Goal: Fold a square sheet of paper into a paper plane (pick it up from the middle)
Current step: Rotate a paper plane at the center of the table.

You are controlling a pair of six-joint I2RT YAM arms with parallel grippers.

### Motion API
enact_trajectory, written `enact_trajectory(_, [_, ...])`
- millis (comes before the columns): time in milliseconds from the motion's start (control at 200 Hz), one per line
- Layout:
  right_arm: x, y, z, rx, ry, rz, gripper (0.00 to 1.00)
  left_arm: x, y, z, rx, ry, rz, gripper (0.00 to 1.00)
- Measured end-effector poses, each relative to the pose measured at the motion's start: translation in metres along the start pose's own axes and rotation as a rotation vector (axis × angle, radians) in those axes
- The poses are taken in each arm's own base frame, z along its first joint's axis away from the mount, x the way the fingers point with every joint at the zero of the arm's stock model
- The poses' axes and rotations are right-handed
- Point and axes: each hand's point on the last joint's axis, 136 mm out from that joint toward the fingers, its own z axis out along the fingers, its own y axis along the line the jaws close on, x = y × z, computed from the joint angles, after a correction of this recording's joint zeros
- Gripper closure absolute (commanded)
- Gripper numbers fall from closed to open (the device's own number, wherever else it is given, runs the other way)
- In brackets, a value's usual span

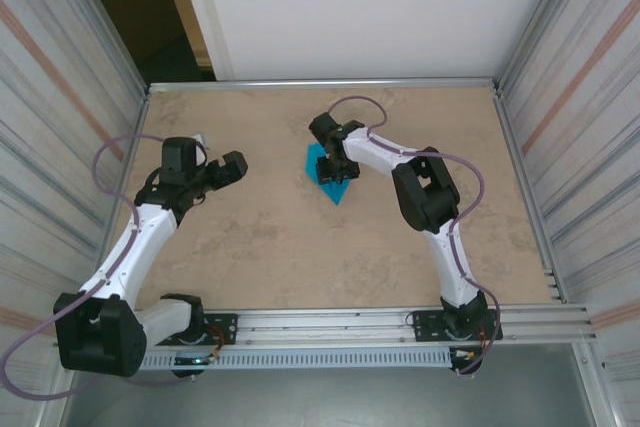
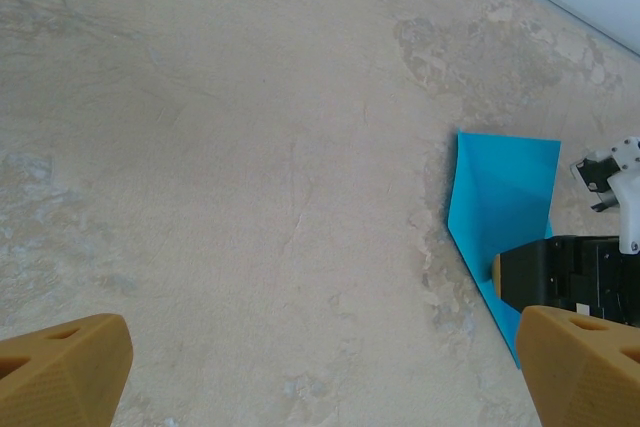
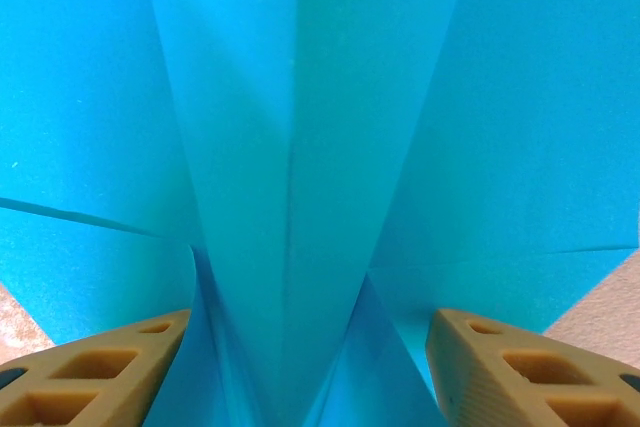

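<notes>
resting near the middle of the beige table, the turquoise paper plane points its sharp tip toward the arm bases. the right gripper sits low on its far half, tan fingers spread either side of the raised centre crease, not pinching it. the left gripper hangs well apart to the left, fingers wide apart over bare table.

Beige mottled table, corrugated metal walls
</notes>
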Motion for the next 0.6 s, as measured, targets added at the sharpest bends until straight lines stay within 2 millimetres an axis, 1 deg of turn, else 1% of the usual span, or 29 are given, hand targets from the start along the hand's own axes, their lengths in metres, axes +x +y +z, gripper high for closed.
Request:
enact_trajectory(210, [-0.001,-0.001,-0.001,0.008,0.003,-0.001,0.4,0.0,0.0,0.0,0.002,0.001,0.0,0.01])
enact_trajectory(281, [-0.001,-0.002,-0.002,0.012,0.0,0.0,0.38,0.001,-0.001,0.0,0.006,0.004,0.0,0.01])
enact_trajectory(446, [0.001,-0.006,-0.006,0.021,0.011,0.006,0.36,0.001,-0.001,0.0,0.007,0.005,0.0,0.01])
enact_trajectory(601, [-0.005,-0.006,-0.019,-0.008,-0.007,0.018,0.35,0.001,-0.001,0.0,0.007,0.004,0.0,0.01])
